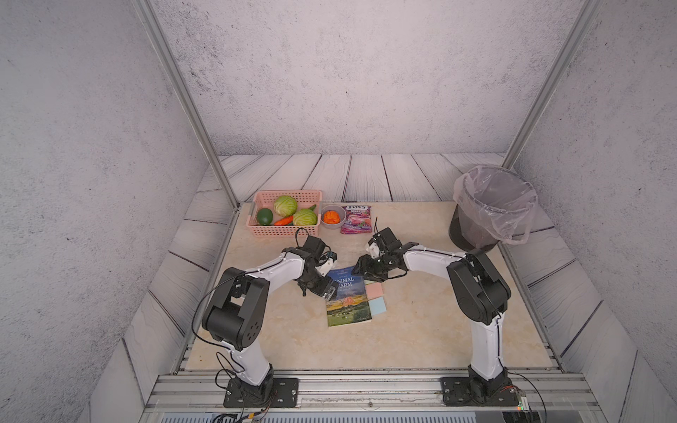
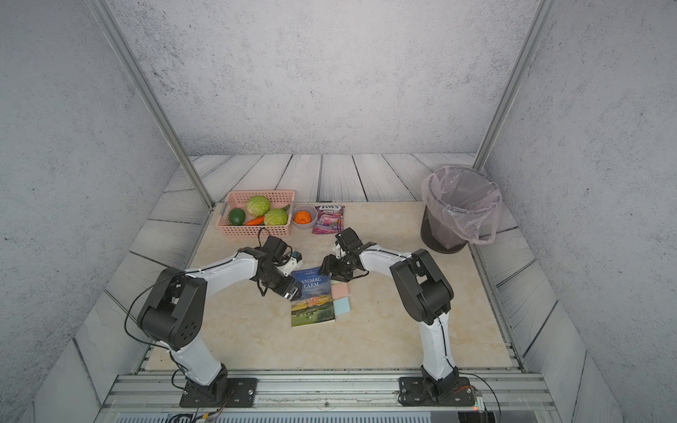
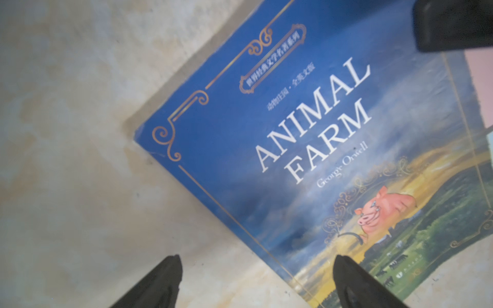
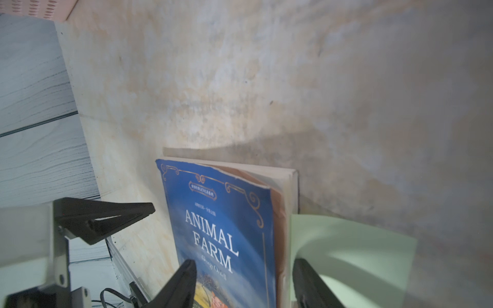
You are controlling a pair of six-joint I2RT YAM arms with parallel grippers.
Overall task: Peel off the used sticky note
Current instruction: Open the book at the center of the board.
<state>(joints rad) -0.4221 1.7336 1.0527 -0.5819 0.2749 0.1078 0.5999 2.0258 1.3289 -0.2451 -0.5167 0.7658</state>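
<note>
Closest in, along the near metal rail (image 1: 366,388), both arm bases; further out, a book (image 1: 348,300) flat on the table (image 1: 439,329), front cover up. Poking from its page edge, three sticky notes: green note (image 4: 346,253), pink note (image 1: 374,290), blue note (image 1: 378,305). No writing visible on any, so no telling the used one apart. Judging by arm placement, likely the green note, mostly hidden in both top views and curled upward in the right wrist view.

Right gripper (image 4: 244,264) low over the book's page-edge corner, fingers moderately apart and gripping nothing. One tip above the cover, the other against or just over the green note; contact unclear. Left gripper (image 3: 257,262) at the spine side, fingers spread wide, empty, one tip over bare table and one over the cover.

Step in hand, by the look of it: lining up for the pinch, not yet peeling. Next move calls for shifting the right gripper's fingers off the cover to bracket only the note's free edge. Then closing gently and pulling away from the stuck edge at a shallow angle. Probably also calls for pressing the left gripper onto the cover to keep the book from lifting. Lined bin (image 1: 494,208) well apart at the far right, a plausible place for the peeled note.
</note>
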